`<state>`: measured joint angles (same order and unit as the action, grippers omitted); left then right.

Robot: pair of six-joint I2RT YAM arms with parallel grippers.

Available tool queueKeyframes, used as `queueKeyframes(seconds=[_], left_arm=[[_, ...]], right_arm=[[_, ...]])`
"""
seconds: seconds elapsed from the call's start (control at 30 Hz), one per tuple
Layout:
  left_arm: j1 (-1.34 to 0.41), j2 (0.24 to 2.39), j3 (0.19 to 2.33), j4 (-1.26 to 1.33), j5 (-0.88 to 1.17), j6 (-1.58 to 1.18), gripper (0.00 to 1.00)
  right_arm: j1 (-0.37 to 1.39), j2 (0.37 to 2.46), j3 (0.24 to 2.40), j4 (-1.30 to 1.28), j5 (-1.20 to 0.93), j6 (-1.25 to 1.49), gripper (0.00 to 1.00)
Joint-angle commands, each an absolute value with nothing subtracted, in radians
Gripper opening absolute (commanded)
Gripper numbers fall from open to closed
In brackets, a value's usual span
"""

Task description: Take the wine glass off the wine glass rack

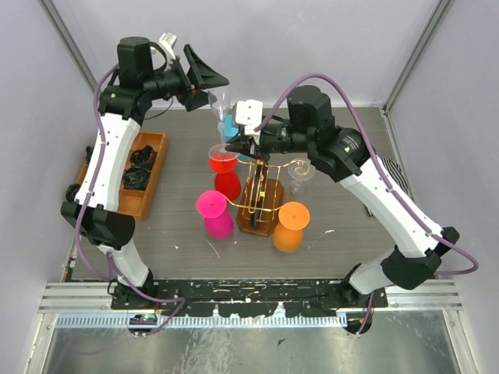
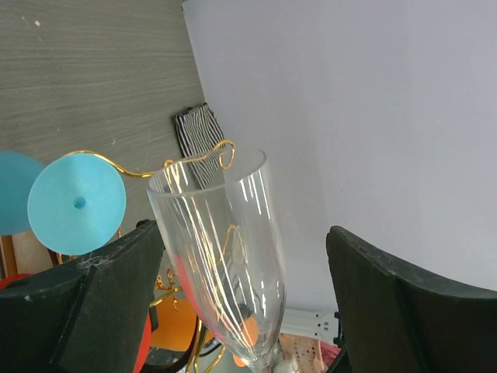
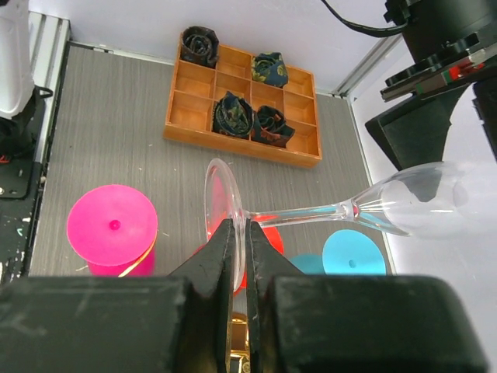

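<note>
A clear wine glass (image 1: 222, 117) is held lying nearly level above the back of the gold wire rack (image 1: 261, 199). My right gripper (image 3: 241, 233) is shut on its round foot (image 3: 220, 206), and the stem (image 3: 311, 211) runs off to the right. In the top view the right gripper (image 1: 238, 146) sits just behind the rack. My left gripper (image 2: 241, 287) is open, and its black fingers (image 2: 116, 295) stand on either side of the glass bowl (image 2: 225, 241) with gaps. In the top view the left gripper (image 1: 204, 82) is at the back.
Upside-down pink (image 1: 212, 206), red (image 1: 226, 167), orange (image 1: 291, 218) and teal (image 3: 353, 252) glasses hang around the rack, with another clear glass (image 1: 300, 173) at its right. A wooden compartment tray (image 1: 144, 167) with dark rolled items lies at the left. The back wall is close behind.
</note>
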<state>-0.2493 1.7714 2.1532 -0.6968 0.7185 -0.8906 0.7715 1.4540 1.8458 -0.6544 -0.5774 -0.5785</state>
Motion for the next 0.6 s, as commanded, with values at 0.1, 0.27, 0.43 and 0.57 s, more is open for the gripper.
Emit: queueKeyframes(seconds=[0.1,0.27,0.43,0.57], left_arm=[[-0.252,1.727,2.123,-0.722,0.809,-0.863,0.83],[-0.252,1.726,2.112,-0.716,0.821,-0.861,0.77],[-0.252,1.723,2.092,-0.704,0.832,-0.858,0.79],[-0.253,1.723,2.081,-0.701,0.837,-0.853,0.83]], right_arm=[[0.777,1.425,1.889,-0.618,-0.561,-0.635,0.01],[0.776,1.422,1.885,-0.624,-0.563,-0.641,0.01],[0.776,1.418,1.883,-0.628,-0.572,-0.644,0.01],[0.776,1.411,1.878,-0.629,-0.597,-0.644,0.01]])
